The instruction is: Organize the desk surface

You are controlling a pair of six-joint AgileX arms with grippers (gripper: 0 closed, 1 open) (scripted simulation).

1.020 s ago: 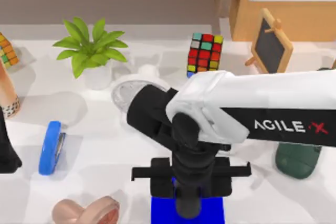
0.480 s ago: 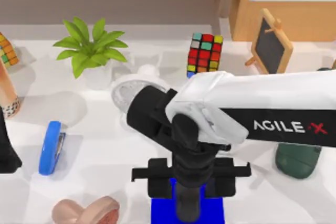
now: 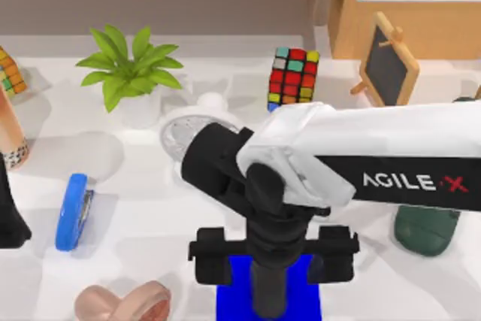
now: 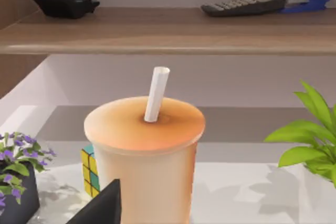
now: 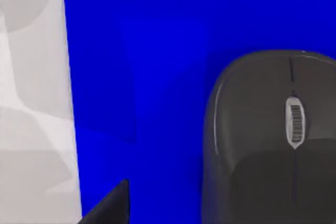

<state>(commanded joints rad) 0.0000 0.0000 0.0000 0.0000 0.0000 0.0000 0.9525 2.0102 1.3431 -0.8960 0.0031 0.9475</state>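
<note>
Your right gripper [image 3: 274, 249] hangs over the blue mat [image 3: 233, 291] at the near edge of the white desk [image 3: 150, 208], its two black fingers [image 3: 209, 255] spread wide to either side of the wrist. The right wrist view looks straight down on a dark grey mouse [image 5: 273, 140] lying flat on that mat, scroll wheel up, with bare blue around it and nothing gripping it. That placement makes sense: the mat reads as the mouse's home, so you look to be letting it go there or lifting clear, though from above the mouse shows between the open fingers and you can't confirm contact either way.

Your left arm sits parked at the table's left edge. Its wrist camera faces an orange cup [image 4: 144, 156] with a white straw, and whether its fingers are open or closed can't be told.

Around you the desk is cluttered: a potted plant [image 3: 131, 73] and a small round fan [image 3: 188, 131] toward the back, a colour cube [image 3: 293, 77] just right of them, a little chalkboard easel [image 3: 387, 62] by the wooden cabinet [image 3: 409, 5], a blue stapler [image 3: 74, 212] at the left, a roll of tape [image 3: 128, 304] at the front, and a dark green object [image 3: 427, 229] under your right arm. Behind runs a wooden shelf [image 4: 157, 32] holding a calculator [image 4: 244, 5].
</note>
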